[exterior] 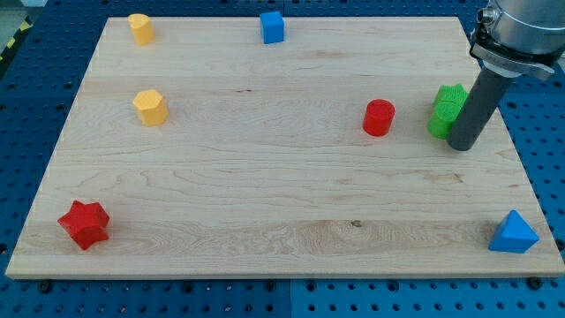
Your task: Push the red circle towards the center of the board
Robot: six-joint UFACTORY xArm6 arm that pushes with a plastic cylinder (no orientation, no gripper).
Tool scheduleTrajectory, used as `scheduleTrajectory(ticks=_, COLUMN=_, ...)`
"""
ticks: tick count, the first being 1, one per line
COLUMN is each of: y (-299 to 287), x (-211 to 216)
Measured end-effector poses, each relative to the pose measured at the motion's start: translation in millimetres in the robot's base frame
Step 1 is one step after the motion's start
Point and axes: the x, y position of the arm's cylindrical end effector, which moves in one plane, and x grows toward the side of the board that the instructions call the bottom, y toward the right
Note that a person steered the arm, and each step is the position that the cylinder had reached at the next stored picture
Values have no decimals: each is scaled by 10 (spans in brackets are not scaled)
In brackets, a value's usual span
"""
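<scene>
The red circle (379, 117) is a short red cylinder standing right of the board's middle. My tip (461, 146) rests on the board to the view's right of the red circle, about a block's width or more away, with a gap between them. A green block (448, 109) stands between them, just above and left of my tip, touching or nearly touching the rod.
The wooden board (265, 203) also holds a red star (85, 223) at the bottom left, a blue triangle (514, 233) at the bottom right, a blue cube (273, 27) at the top, and two yellow blocks (140, 28) (151, 108) at the left.
</scene>
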Motion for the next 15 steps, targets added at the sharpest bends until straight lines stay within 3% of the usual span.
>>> scheduleTrajectory(ticks=4, y=-800, x=-6)
scheduleTrajectory(ticks=7, y=-804, x=-197)
scheduleTrajectory(ticks=11, y=-909, x=-1144)
scheduleTrajectory(ticks=15, y=-1020, x=-983)
